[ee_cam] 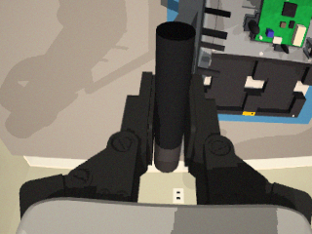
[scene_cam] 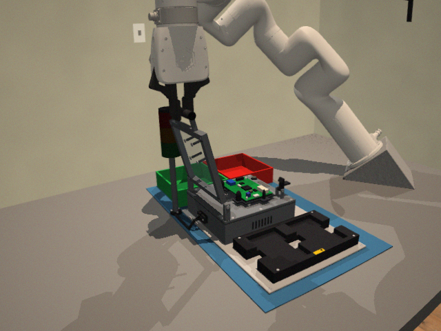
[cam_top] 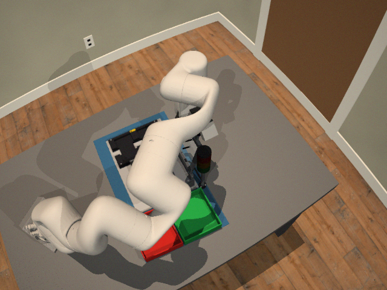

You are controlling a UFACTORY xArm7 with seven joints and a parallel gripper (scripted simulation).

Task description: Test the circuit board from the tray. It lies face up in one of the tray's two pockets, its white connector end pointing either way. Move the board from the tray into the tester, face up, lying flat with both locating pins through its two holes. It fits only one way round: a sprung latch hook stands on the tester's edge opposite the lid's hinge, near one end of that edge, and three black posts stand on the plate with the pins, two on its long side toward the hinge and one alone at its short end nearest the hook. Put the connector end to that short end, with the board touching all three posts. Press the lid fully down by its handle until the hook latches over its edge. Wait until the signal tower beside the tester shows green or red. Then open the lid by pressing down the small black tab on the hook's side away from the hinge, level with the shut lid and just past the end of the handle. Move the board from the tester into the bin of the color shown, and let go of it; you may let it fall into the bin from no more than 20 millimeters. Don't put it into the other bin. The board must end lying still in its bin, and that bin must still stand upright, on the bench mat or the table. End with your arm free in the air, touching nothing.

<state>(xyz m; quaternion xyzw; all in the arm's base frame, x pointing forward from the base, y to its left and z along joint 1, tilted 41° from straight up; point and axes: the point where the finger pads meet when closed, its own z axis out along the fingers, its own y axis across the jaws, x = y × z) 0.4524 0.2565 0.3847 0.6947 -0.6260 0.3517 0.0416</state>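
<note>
I've got the gripper [scene_cam: 181, 111] clamped on the lid handle [ee_cam: 171, 92], upper left of frame. Board [scene_cam: 248, 188] sits in the tester [scene_cam: 249, 217], below-right, so lid swings down that way.

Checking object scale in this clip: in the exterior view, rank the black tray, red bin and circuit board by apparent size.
1. Black tray, nearest the camera, which inflates it.
2. Red bin.
3. Circuit board.

Olive-grey walls [cam_top: 46, 28] with white baseboard [cam_top: 131, 46] meet a plank wood floor [cam_top: 103, 75]; a brown door [cam_top: 315, 46] stands right.
</note>
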